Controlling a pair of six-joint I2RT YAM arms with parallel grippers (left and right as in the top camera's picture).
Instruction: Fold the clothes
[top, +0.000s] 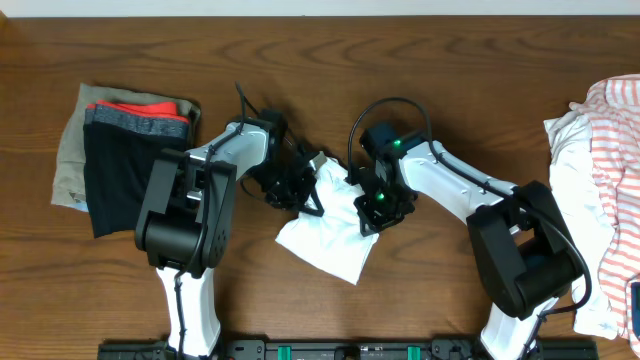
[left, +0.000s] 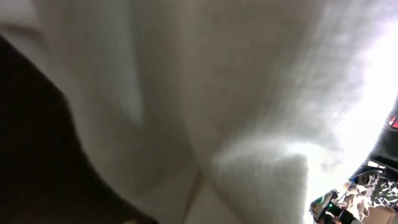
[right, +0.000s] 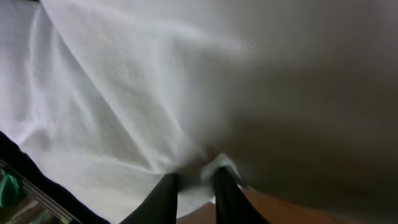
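The shirt (top: 335, 245) lies bunched in the middle of the bench (top: 320, 50). Its long axis runs far to near, and its lowest corner points toward the near edge. The left claw (top: 302, 195) is closed on the shirt's left edge, and cloth fills its wrist view. The right claw (right: 193, 180) is nearly closed at the right edge. A striped garment (top: 610, 150) lies far right.

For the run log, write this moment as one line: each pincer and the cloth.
step: grasp | left pincer: shut on white shirt | right pincer: part open at same shirt | shirt: crumpled, middle of table
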